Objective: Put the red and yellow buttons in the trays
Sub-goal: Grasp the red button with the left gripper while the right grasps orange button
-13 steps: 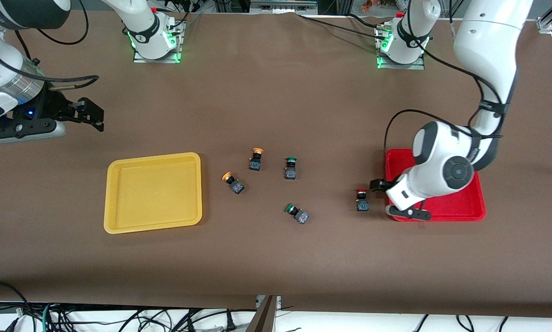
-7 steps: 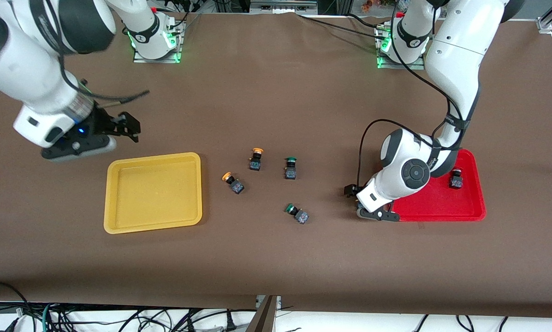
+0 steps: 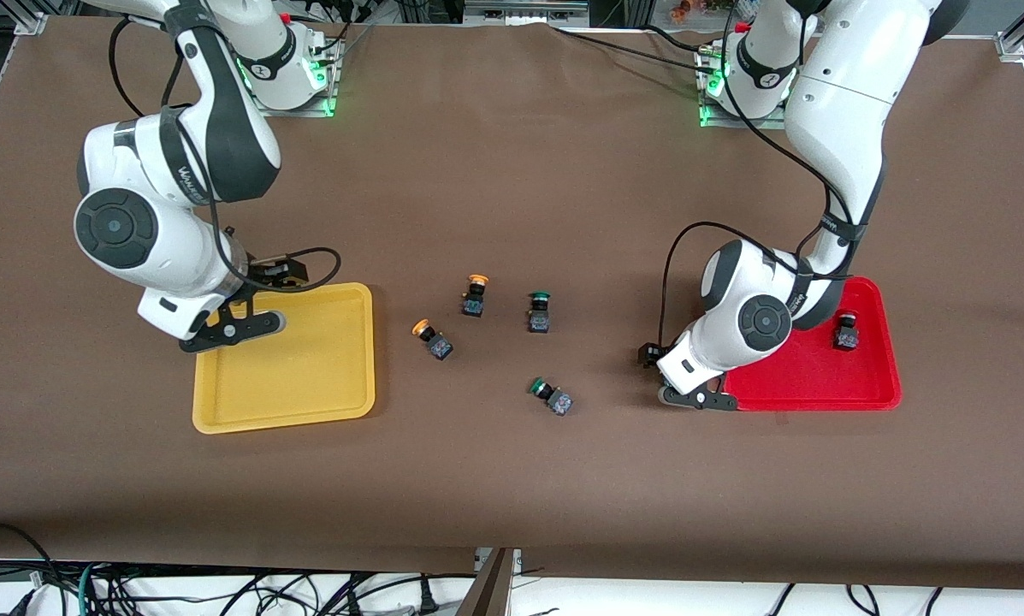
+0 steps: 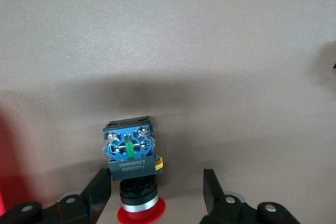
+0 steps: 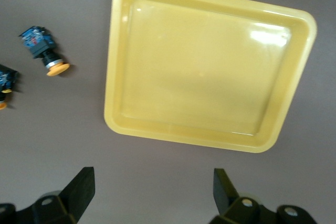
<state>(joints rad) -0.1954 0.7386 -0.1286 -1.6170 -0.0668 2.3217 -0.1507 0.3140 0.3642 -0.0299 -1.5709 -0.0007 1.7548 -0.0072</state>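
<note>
Only visible through the left wrist view: red-capped button (image 4: 131, 174) lying between the left gripper (image 4: 157, 192)'s half-parted fingers beside the red tray (image 3: 819, 376), one finger touching it. Right gripper (image 5: 152, 190) now spread wide and empty over the yellow tray (image 5: 210, 66)'s edge, previously well off it.

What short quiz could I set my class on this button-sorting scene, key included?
1. True or false: the yellow tray holds nothing.
2. How many green-capped buttons lie on the table?
3. The left gripper, down at the table beside the red tray, straddles a button whose cap is: A red, B green, C yellow.

Key: 1 true; the open right gripper hovers by its rim. 2 two. 3 A; the red-capped button sits between the open fingers.
</note>
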